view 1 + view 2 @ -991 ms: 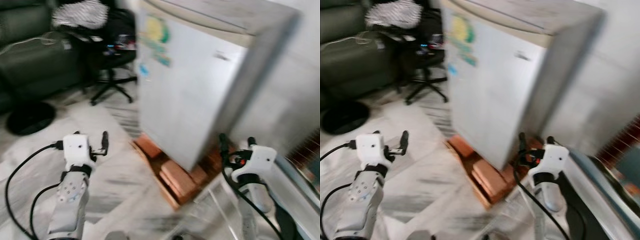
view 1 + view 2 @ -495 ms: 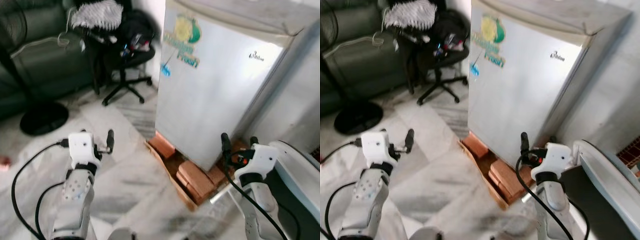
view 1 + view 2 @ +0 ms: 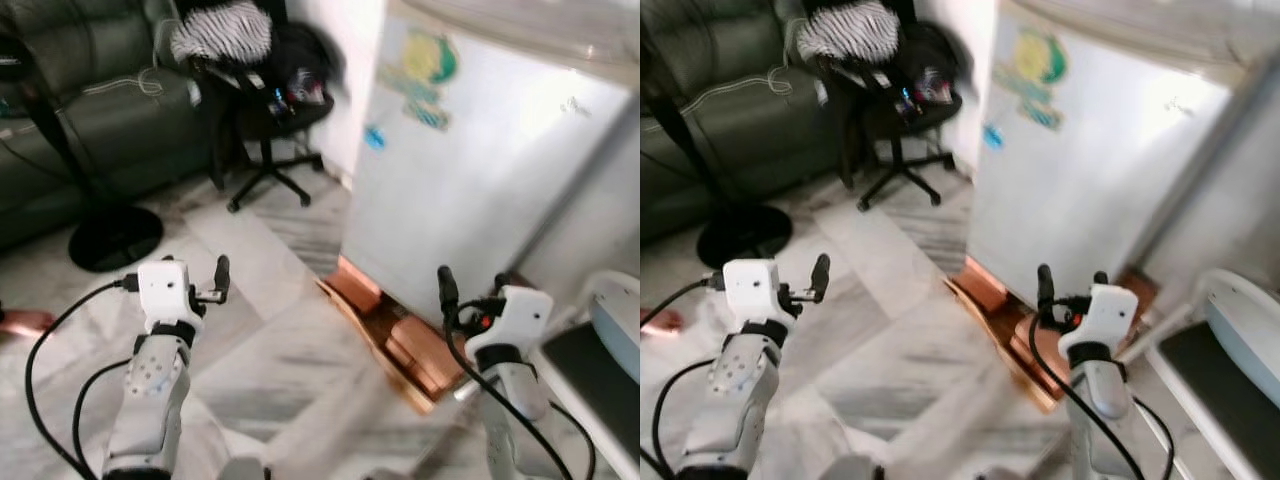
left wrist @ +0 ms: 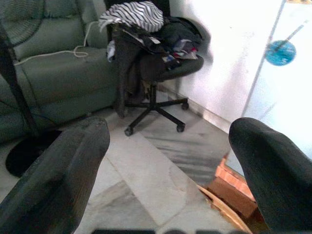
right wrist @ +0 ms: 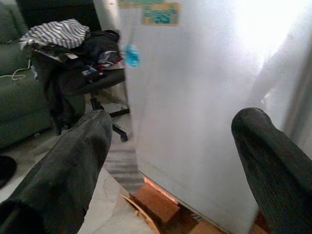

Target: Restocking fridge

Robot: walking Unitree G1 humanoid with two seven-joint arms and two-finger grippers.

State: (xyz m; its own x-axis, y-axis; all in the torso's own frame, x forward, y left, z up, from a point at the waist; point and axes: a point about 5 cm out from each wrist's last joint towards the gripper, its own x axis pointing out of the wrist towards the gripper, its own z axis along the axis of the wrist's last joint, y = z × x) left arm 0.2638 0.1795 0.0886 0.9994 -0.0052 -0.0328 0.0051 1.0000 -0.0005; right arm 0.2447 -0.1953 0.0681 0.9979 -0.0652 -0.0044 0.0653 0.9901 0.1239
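Approach step: the mini fridge [image 3: 470,190] stands shut on bricks [image 3: 400,335]. Left hand [image 4: 161,161] and right hand [image 5: 170,161] are spread, empty; next, opening its door.

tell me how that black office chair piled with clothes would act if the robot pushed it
The office chair would probably roll rather than resist, since its star base stands on casters on smooth stone floor. The loose clothes heaped on its seat look floppy and may slide off. Being loaded high, it might tip if pushed near the top.
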